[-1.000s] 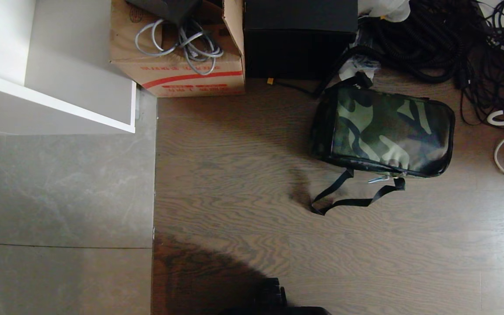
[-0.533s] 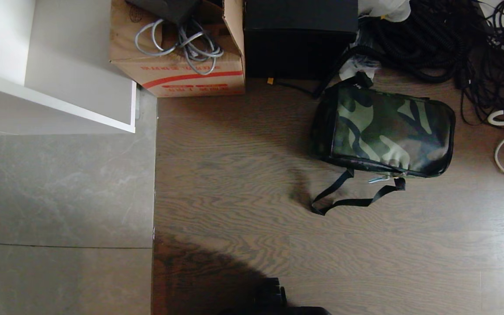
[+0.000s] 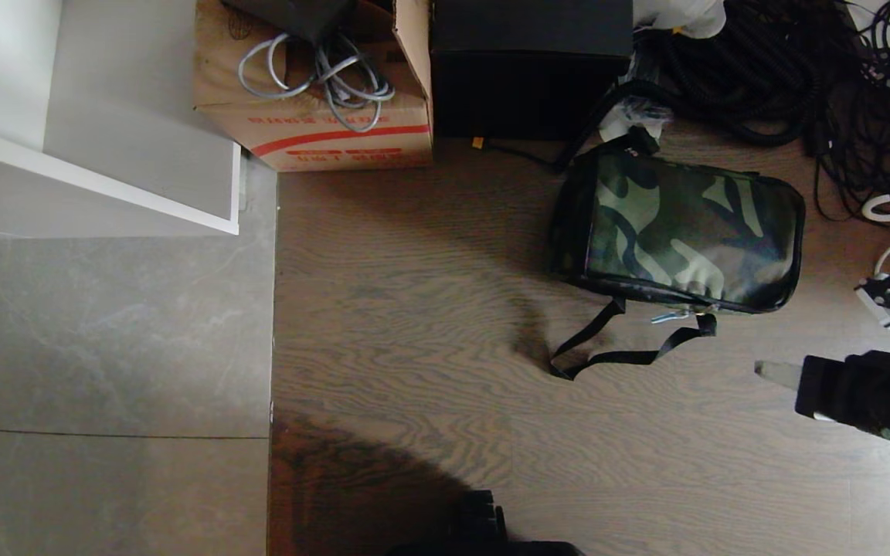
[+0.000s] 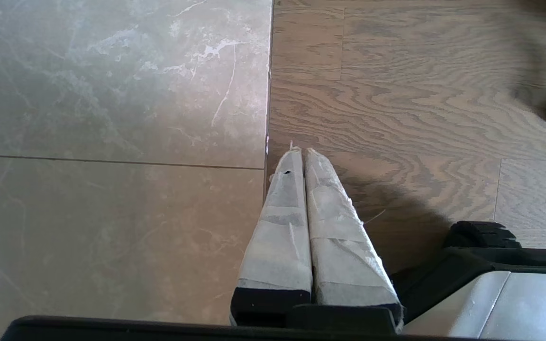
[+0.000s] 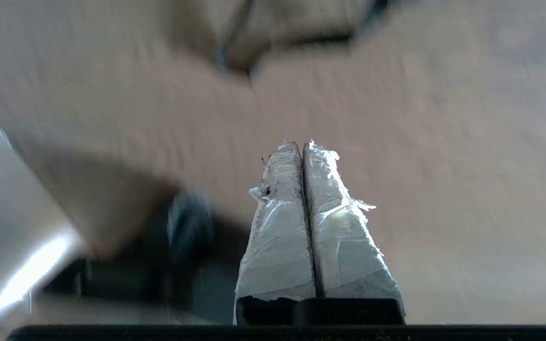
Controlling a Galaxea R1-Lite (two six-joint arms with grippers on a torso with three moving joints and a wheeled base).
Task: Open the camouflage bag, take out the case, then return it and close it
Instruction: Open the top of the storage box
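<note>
Nearby, closed camouflage bag, empty right hand.

Black arm, white-taped fingers

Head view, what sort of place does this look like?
Probably a lab or storage corner: coiled black cables piled on the wood floor, a cardboard box holding grey cords, and a black box.
</note>
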